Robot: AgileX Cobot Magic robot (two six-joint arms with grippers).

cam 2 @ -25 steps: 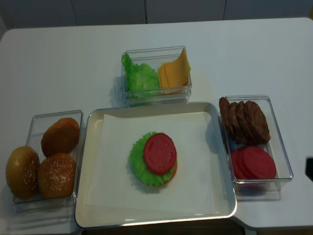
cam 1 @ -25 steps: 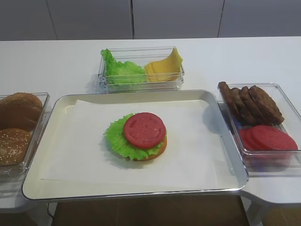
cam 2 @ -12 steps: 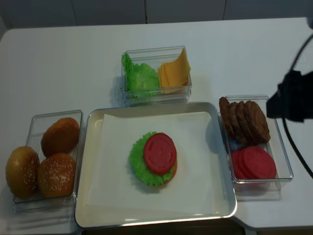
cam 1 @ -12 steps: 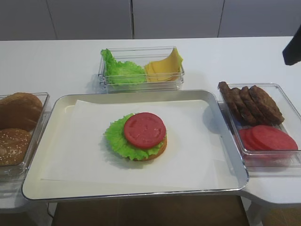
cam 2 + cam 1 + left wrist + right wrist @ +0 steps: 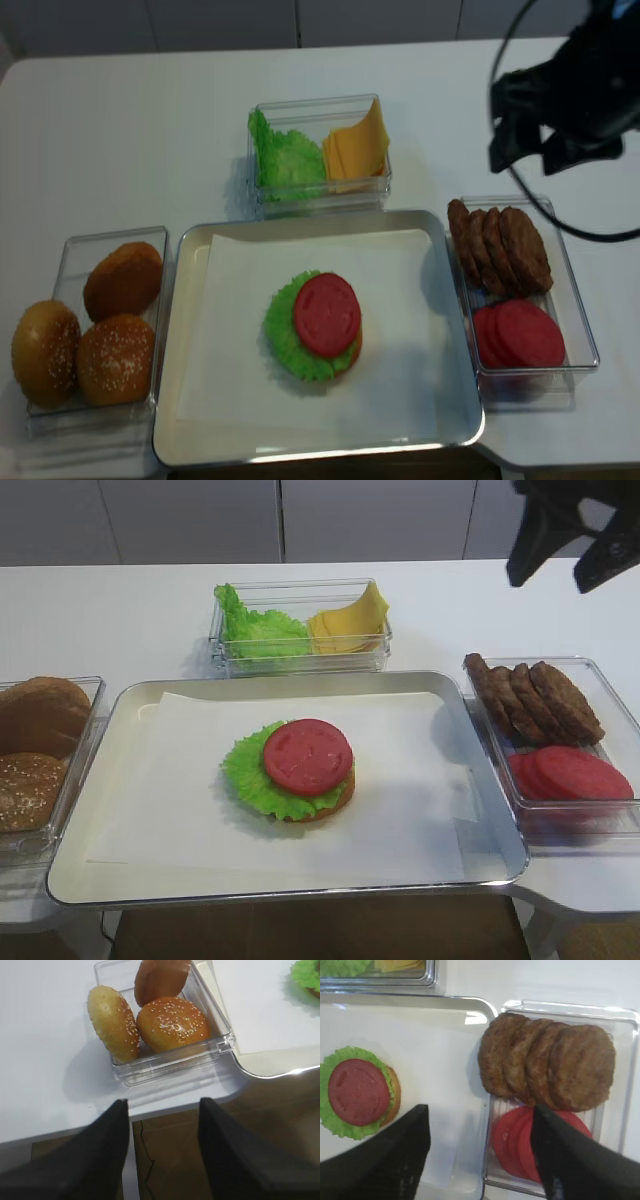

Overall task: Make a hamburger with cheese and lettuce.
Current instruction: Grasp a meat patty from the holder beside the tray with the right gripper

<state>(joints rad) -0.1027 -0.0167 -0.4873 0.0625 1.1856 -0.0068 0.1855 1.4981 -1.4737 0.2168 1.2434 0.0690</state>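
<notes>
Hamburger (image 5: 305, 770) flat, tomato up; cheese (image 5: 350, 625) tilted.

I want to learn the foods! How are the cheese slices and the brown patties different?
The cheese is pale yellow, thin, smooth and square; the patties are dark brown, thicker, rough and round. The cheese shares the back clear box with loose lettuce; the patties share the right-hand clear box with red tomato slices. The cheese slices are fanned and lean upright; the patties lie overlapped in a row. Both are stacked in clear boxes, not yet on the hamburger.
</notes>
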